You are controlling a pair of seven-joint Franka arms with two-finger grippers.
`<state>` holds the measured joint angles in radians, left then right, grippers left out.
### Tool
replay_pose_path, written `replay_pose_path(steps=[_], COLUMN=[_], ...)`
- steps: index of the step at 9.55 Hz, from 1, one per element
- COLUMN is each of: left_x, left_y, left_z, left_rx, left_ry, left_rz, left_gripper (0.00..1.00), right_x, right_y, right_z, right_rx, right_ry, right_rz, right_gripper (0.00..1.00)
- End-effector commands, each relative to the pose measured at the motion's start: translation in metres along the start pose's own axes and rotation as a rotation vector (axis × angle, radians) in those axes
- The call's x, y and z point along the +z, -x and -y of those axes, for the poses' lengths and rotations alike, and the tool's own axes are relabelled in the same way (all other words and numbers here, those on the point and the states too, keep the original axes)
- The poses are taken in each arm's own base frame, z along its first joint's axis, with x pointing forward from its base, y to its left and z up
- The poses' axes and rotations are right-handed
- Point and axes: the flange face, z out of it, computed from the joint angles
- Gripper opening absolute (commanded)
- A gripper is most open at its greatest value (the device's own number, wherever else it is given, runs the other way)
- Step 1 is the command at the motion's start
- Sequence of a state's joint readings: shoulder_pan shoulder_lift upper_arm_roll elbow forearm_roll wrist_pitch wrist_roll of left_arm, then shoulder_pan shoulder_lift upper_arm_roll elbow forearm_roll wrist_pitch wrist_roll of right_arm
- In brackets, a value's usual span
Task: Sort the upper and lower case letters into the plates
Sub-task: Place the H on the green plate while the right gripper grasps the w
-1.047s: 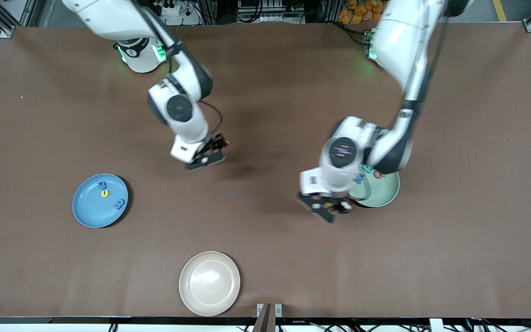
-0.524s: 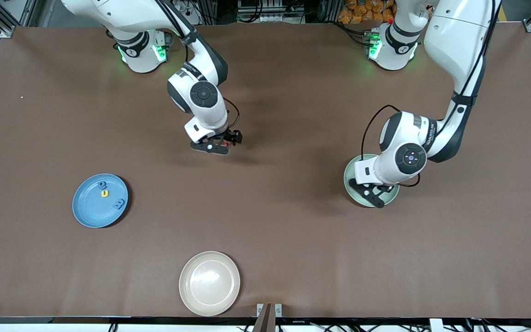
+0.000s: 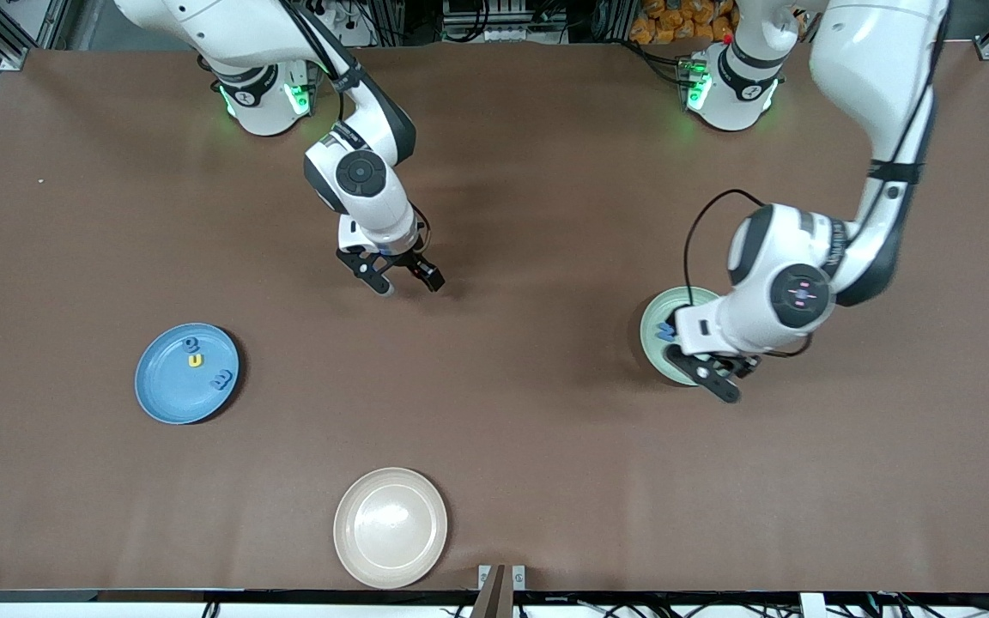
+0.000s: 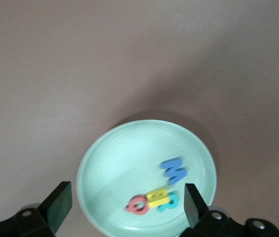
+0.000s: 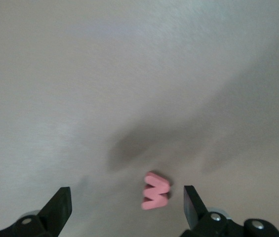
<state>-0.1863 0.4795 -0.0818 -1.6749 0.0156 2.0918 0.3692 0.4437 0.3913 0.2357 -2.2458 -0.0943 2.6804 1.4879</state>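
hovering over the mint plate (image 4: 99, 163), the left gripper (image 3: 704, 375) is spread and empty; four capitals (image 4: 156, 192) lie in it. the right gripper (image 5: 124, 210), also spread, hangs over the pink w (image 5: 156, 190) on the table. three letters sit in the blue plate (image 3: 160, 395). risk: the thin w may slip if the fingers close off-centre.

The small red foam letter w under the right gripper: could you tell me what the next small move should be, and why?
Probably lower the right gripper straight down around the small red foam letter w and close. Its fingers are open, the letter lies loose on the brown table below them, and it belongs with the lowercase letters in the round blue plate.
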Motion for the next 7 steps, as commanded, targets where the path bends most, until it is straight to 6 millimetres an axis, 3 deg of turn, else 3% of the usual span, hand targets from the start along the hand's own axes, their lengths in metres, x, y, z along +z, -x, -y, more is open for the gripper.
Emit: replay_pose_path(steps=[1, 4, 6, 7], left_x=[-0.022, -0.053, -0.106, -0.142], left_y=[0.003, -0.003, 0.007, 0.025], left_z=[0.033, 0.042, 0.038, 0.036], left_rx=[-0.038, -0.228, -0.309, -0.321], left_ry=[-0.018, -0.04, -0.089, -0.097], left_rz=[-0.011, -0.071, -0.119, -0.105], left_gripper=[1.0, 1.0, 1.0, 1.0], right_x=[0.007, 0.015, 0.027, 0.03], right_y=[0.011, 0.022, 0.025, 0.027], right_z=[-0.013, -0.014, -0.017, -0.017], right_rx=[0.031, 0.015, 0.013, 0.009], right_ry=[0.006, 0.02, 0.039, 0.043], right_rz=[0.009, 0.013, 0.021, 0.023], right_gripper=[1.0, 1.0, 1.0, 1.0])
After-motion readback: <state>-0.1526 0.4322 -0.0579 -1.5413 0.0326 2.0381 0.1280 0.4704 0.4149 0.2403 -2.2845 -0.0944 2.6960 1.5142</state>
